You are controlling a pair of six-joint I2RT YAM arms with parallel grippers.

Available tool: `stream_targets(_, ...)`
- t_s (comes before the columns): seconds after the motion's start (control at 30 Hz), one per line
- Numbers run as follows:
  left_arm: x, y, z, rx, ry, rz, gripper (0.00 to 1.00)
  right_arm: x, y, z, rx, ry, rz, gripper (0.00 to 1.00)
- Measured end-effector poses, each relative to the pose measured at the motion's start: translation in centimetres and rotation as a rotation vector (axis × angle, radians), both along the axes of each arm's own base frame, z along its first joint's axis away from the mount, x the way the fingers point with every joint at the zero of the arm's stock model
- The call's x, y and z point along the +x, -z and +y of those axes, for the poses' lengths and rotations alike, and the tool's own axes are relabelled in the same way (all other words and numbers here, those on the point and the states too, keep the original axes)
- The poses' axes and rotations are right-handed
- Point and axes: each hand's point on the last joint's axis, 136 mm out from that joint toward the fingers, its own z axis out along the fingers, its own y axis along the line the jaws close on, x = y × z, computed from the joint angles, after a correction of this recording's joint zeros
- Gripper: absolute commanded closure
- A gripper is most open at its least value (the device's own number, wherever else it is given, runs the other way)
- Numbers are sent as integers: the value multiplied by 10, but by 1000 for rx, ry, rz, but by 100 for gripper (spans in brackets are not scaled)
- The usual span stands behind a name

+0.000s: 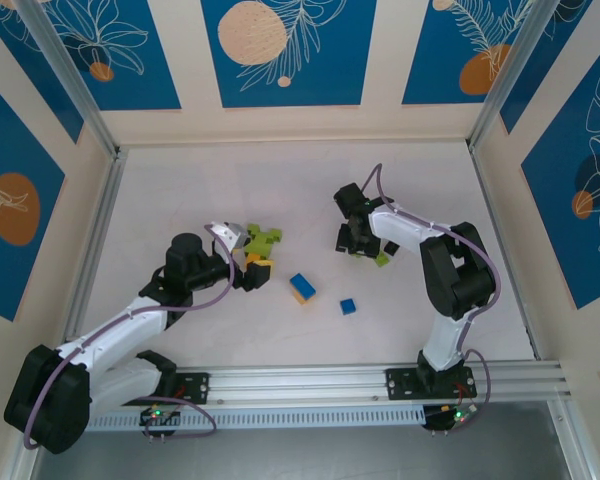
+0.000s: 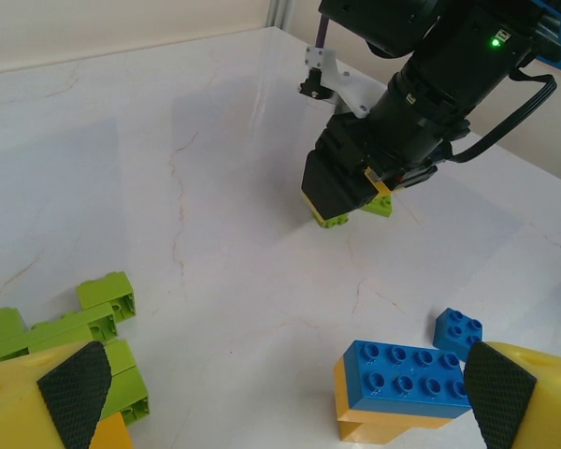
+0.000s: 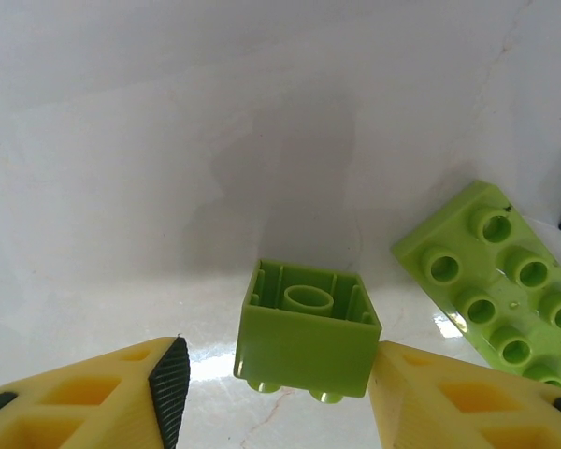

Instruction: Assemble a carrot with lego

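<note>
Lime plastic, hollow side up, a square brick (image 3: pixel 307 327) sits on the glossy veined table (image 3: pixel 122 140) between our right gripper's (image 3: pixel 279 369) parted fingers. Our left gripper (image 2: pixel 285 388) gapes wide and empty between studded green bricks (image 2: pixel 84 323) and a blue-topped orange block (image 2: pixel 397 388).

A large blue brick (image 1: pixel 301 284) and a small blue brick (image 1: pixel 348 306) make two blue ones. Two green bricks (image 3: pixel 308 327) show in the right wrist view.

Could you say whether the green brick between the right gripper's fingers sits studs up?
No, the green brick shows its hollow underside up, studs down.
</note>
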Motion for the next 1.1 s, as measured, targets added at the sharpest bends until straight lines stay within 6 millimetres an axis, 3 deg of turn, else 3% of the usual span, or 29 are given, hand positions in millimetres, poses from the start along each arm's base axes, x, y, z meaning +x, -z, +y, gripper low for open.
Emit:
stream_targets(0.3, 0, 0, 0, -1, 4, 0, 1, -19, 25, -1, -46, -8, 8, 43)
stream_targets(0.63, -2, 0, -1, -4, 13, 2, 0, -18, 22, 3, -111, -43, -147, 46)
stream_targets(1.1, -3, -1, -2, -6, 18, 2, 1, -12, 20, -6, -162, -28, -260, 47)
